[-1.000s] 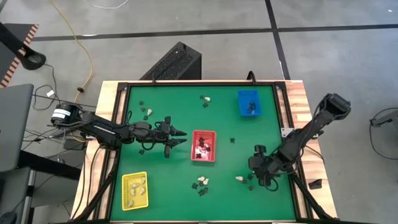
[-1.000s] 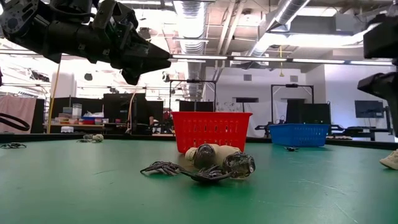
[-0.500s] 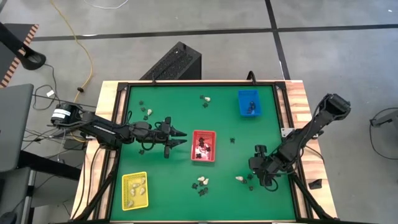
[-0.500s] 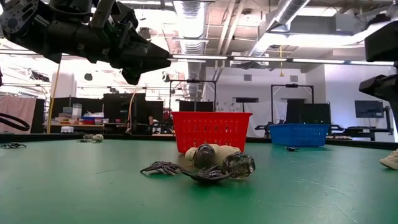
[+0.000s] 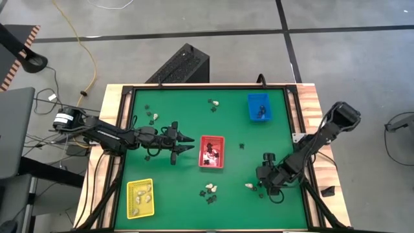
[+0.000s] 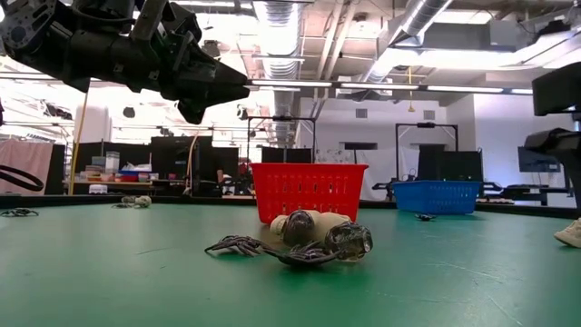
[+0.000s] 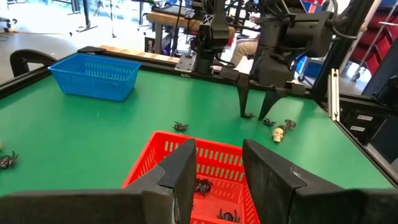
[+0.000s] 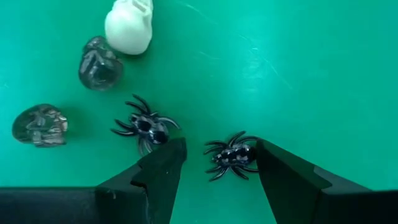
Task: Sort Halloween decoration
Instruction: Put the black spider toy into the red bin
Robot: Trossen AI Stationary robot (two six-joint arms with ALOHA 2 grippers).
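Two arms at work over one green counter [image 5: 187, 123], with three trays and many tiny Halloween decorations.

Left gripper [image 5: 187, 144]: raised above the counter just beside the red tray [image 5: 211, 152]; jaws apart with nothing visible between them; the left wrist view looks out past them at the inside and far rim of the red tray, which holds black spiders.

Right gripper [image 5: 261, 186]: low over the counter near the right front corner; jaws spread wide, straddling a black spider [image 8: 231, 157] without clamping it. A second black spider [image 8: 144, 126] lies just outside one jaw.

Loose pieces by the right gripper: two grey translucent skulls [image 8: 99, 63] and a white skull [image 8: 129, 26], all lying apart on the counter.

Other loose pieces: a cluster of spiders and skulls [image 5: 209, 191] in front of the red tray; a few near the back edge [image 5: 213, 103]; a few at the left side [image 5: 151, 118].

Yellow tray [image 5: 140, 197]: left front corner, holding cream pieces.

Blue tray [image 5: 259, 107]: right back corner, holding dark pieces.
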